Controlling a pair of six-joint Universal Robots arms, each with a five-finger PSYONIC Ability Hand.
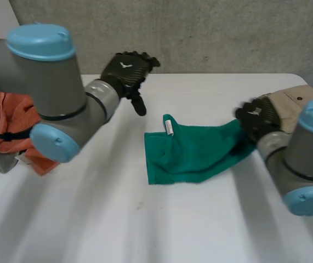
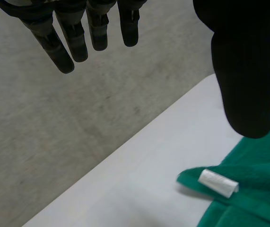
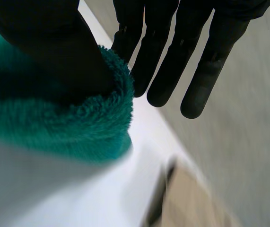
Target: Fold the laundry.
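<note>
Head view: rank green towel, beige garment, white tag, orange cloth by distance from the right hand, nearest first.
1. green towel: pinched in the right hand.
2. beige garment: right beside the hand.
3. white tag: towel's far corner.
4. orange cloth: far side, by the left arm.

Green towel [image 1: 197,153], lying rumpled, right end lifted (white tag [image 1: 169,127] at far corner)

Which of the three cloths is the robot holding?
The green towel, its end pinched by the right hand; the orange cloth and beige garment lie unheld at the sides.
</note>
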